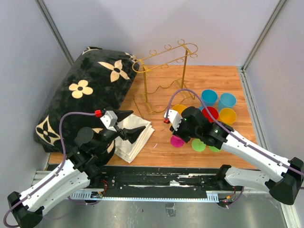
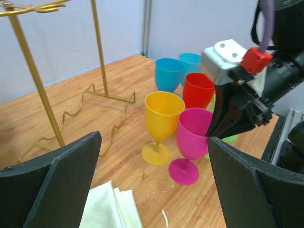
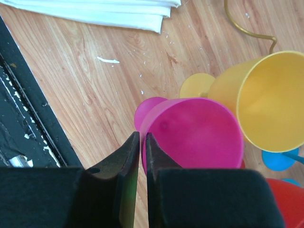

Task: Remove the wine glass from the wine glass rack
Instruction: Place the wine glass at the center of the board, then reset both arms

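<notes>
The right claw is pressed almost together, pinching the rim of the pink wine glass. That glass stands on its foot on the bench, off the rack and to its right. The yellow glass is just beside it, the bowls nearly touching. If the claw pulls away before letting go cleanly, I reckon the pink one tips into its neighbours. The left claw hangs spread wide on the left.
</notes>
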Tool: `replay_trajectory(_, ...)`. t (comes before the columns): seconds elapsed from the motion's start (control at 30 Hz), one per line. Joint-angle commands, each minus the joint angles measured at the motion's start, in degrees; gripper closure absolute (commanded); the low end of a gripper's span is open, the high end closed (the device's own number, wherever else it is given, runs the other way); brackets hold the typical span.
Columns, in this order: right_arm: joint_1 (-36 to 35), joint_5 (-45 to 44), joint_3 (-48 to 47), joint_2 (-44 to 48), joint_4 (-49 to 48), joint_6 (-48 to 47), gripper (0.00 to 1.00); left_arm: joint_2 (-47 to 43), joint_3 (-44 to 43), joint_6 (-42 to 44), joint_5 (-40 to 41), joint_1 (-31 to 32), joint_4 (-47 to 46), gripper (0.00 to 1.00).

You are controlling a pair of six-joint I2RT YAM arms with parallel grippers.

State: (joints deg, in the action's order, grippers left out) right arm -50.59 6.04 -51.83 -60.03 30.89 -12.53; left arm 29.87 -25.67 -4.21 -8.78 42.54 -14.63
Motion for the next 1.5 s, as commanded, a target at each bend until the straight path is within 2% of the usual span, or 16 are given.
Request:
replay_trajectory(0.0, -0.8, 0.4, -5.0, 0.1, 4.2, -0.8, 0.89, -0.6, -2.1, -2.5, 6.8, -0.1, -1.8, 0.0)
replay_trajectory(0.13, -0.7, 0.7, -5.8, 0.2, 4.8, -0.2, 0.88, -0.3, -3.5, -4.3, 11.0, -0.2, -0.4, 0.0)
replay_trajectory(0.27, -0.7, 0.1, -4.6, -0.8, 3.9, -0.2, 0.85, 2.2, -8.5, -14.0, 24.7, -0.2, 7.6, 0.0)
replay_trajectory(0.37, -0.7, -2.4, -6.2, -1.2, 3.9, 1.1, 0.73, 7.7, -16.7, -13.3, 24.6, -0.2, 15.9, 0.0)
replay_trajectory(0.47, -0.5, -3.3, -8.5, 0.4, 2.9, 1.4, 0.56, 14.7, -25.1, -13.6, 27.6, -0.2, 24.8, 0.0)
replay_trajectory(0.53, -0.4, -4.0, -10.4, 2.2, 1.8, 1.3, 0.38, 17.9, -29.4, -13.0, 30.0, -0.5, 28.5, 0.0)
replay_trajectory(0.6, -0.3, -7.2, -11.7, 4.5, -0.2, 1.8, 0.18, 19.3, -32.1, -12.1, 30.9, -1.2, 29.8, 0.0)
replay_trajectory(0.67, 0.0, -12.2, -12.3, 7.0, -2.9, 1.8, 0.04, 19.7, -33.7, -12.1, 30.6, -2.7, 29.7, 0.0)
replay_trajectory(0.7, 0.5, -15.3, -12.5, 7.9, -4.5, 1.6, 0.01, 19.8, -34.3, -12.1, 29.8, -4.0, 29.7, 0.0)
replay_trajectory(0.73, 1.3, -19.4, -12.8, 8.6, -5.8, 1.9, 0.01, 20.1, -34.8, -12.2, 28.1, -5.7, 29.7, 0.0)
replay_trajectory(0.8, 5.4, -21.6, -14.7, 8.6, -6.3, 4.0, 0.02, 21.1, -35.7, -11.8, 23.7, -9.8, 30.1, 0.0)
replay_trajectory(0.97, 22.6, -19.3, -20.3, 5.9, -3.8, 12.5, 0.02, 23.9, -37.9, -14.6, 17.6, -20.3, 30.7, 0.0)
replay_trajectory(1.07, 28.6, -18.1, -22.7, 5.4, -3.6, 13.4, 0.02, 23.3, -39.1, -16.0, 17.7, -24.4, 30.0, 0.0)
replay_trajectory(1.13, 29.9, -16.9, -26.2, 4.3, -0.6, 12.6, 0.02, 22.0, -39.9, -16.4, 19.9, -24.7, 30.2, 0.0)
replay_trajectory(1.33, 29.9, -24.6, -35.5, -0.3, 7.5, 16.6, 0.01, 18.8, -39.7, -17.2, 19.4, -24.7, 30.9, 0.0)
replay_trajectory(1.47, 29.6, -35.1, -35.6, -1.1, 7.9, 20.9, 0.01, 18.5, -39.3, -17.1, 17.5, -24.6, 31.1, 0.0)
